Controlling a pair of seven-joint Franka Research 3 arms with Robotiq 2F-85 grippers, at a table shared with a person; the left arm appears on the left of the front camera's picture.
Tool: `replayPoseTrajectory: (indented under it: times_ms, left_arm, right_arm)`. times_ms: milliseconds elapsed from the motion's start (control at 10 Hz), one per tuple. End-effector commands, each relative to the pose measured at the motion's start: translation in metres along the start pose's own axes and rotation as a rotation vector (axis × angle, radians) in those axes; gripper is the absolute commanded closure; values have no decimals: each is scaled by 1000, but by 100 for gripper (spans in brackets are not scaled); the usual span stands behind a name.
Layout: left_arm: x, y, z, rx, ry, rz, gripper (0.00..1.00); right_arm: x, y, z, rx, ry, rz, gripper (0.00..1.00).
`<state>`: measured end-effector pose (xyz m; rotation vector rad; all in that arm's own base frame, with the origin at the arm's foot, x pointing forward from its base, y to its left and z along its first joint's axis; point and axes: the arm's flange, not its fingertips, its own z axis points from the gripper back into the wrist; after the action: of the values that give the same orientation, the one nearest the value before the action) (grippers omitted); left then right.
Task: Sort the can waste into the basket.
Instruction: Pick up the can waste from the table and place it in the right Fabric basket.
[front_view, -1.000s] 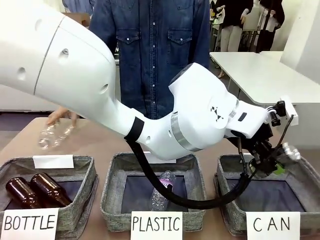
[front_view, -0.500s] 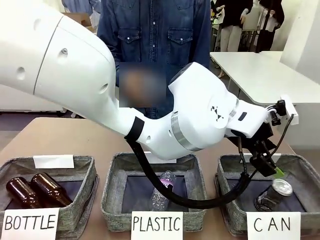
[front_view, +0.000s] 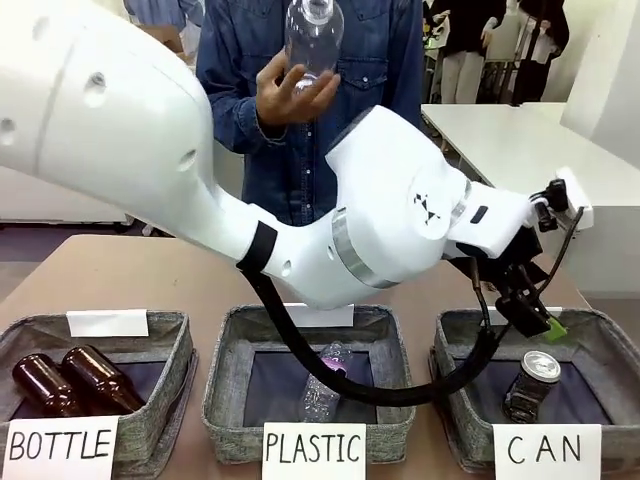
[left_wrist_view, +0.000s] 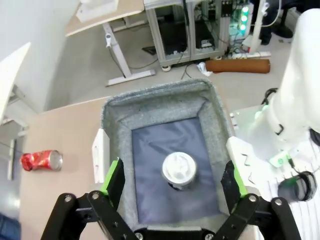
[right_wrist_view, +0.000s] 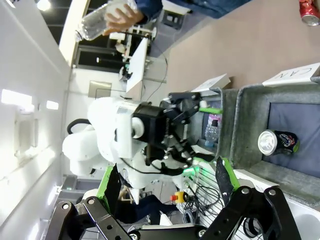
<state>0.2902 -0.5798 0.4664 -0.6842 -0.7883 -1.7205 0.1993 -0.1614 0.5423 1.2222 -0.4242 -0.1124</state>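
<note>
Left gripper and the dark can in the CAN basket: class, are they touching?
Apart. The front view shows the open left gripper hanging above the can, with a clear gap between them.

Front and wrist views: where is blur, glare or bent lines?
Front view: evenly lit, white paper signs sharp. Left wrist view: the grey woven basket's rim looks bowed; the dark metal can's silver top glints. Right wrist view: lamps blow out.

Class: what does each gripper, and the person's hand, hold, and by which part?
Left gripper: nothing, open above the can in the basket. Right gripper: nothing, open. The person's hand grips a clear bottle by its lower end.
</note>
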Motion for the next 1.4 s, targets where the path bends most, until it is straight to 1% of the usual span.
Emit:
replayPoseTrajectory:
  times_ms: [0,100,200,300,400,500,600,700,800,900,1000,1100,1200,1300]
  left_arm:
    - [-3,-49,76,-79,43,22,0]
    - [-6,-66,117,-69,70,33,0]
    - [-14,-76,164,-27,95,74,0]
    - [-28,-83,218,74,119,157,0]
    - [-44,-80,262,159,107,267,0]
    - [-64,-73,306,193,109,418,0]
    - [-90,-64,348,225,108,605,0]
    - [-123,-64,392,109,90,772,0]
    - [-156,-68,431,112,51,911,0]
    - [-193,-71,467,170,3,1066,0]
    - [-233,-73,499,204,-95,1215,0]
    - [-277,-75,526,178,-284,1302,0]
    - [-312,-78,538,181,-429,1360,0]
    - [-333,-80,542,177,-587,1355,0]
  right_arm:
    - [2,5,20,-23,-75,-32,0]
    - [9,8,16,-7,-99,-33,0]
    - [19,12,-1,9,-88,-32,0]
    - [28,22,-26,19,-61,-5,0]
    - [35,36,-52,24,-38,40,0]
    - [39,54,-79,29,1,103,0]
    - [40,70,-105,30,46,165,0]
    - [42,83,-129,30,100,199,0]
    - [45,89,-142,48,122,200,0]
    - [48,92,-149,51,123,203,0]
    - [52,93,-152,80,127,201,0]
    - [58,91,-152,85,119,188,0]
    - [62,89,-151,84,110,176,0]
    - [65,87,-149,70,89,164,0]
